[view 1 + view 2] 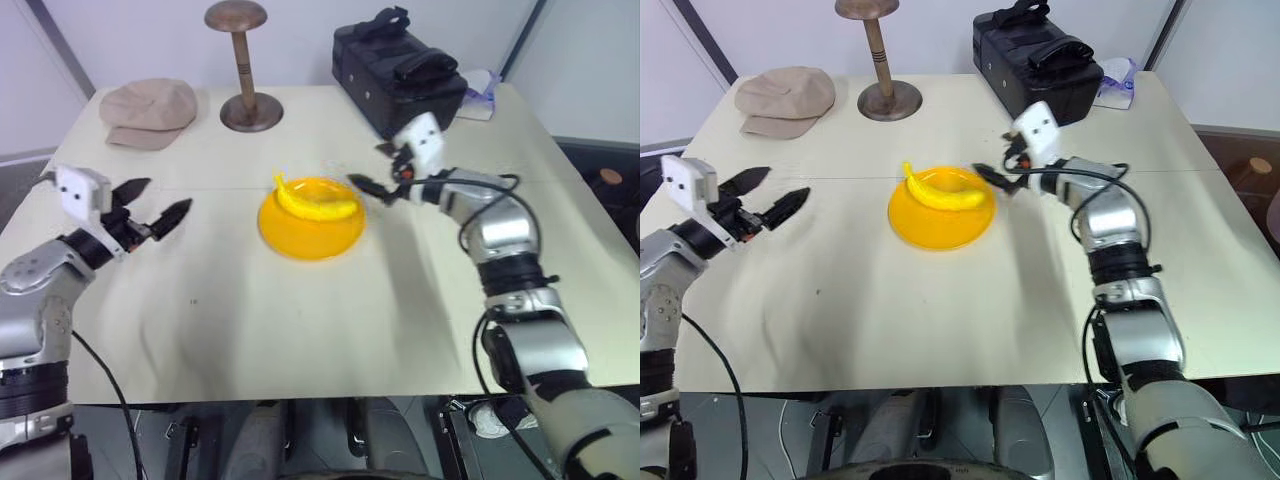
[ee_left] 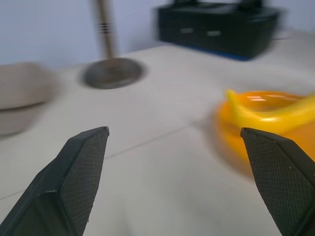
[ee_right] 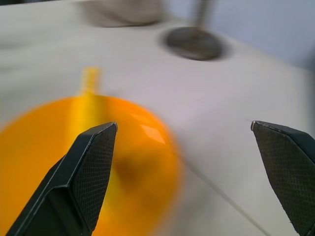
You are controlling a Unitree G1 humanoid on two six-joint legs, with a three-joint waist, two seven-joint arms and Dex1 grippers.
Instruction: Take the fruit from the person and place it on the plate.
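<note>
Placing step looked complete: the slim, curved yellow banana (image 1: 943, 193) lay in the round yellow plate (image 1: 937, 228) mid-desk (image 1: 940, 320). Right gripper (image 1: 998, 166) stood wide and empty just beside the rim; left gripper (image 1: 768, 195) wide, well apart. Next: retract clear without nudging the plate.

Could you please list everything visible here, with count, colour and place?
banana: one, bright yellow, lying on the plate.
plate: one, yellow, round, mid-table.
cap: one, tan, far left corner of the table.
hat stand: one, brown wood, upright beside the cap.
bag: one, black, far side, right of the hat stand.
packet: one, white and purple, beside the bag.
table: one, cream top.
left gripper: black fingers, open, over the table's left side.
right gripper: black fingers, open, beside the plate's right edge.
</note>
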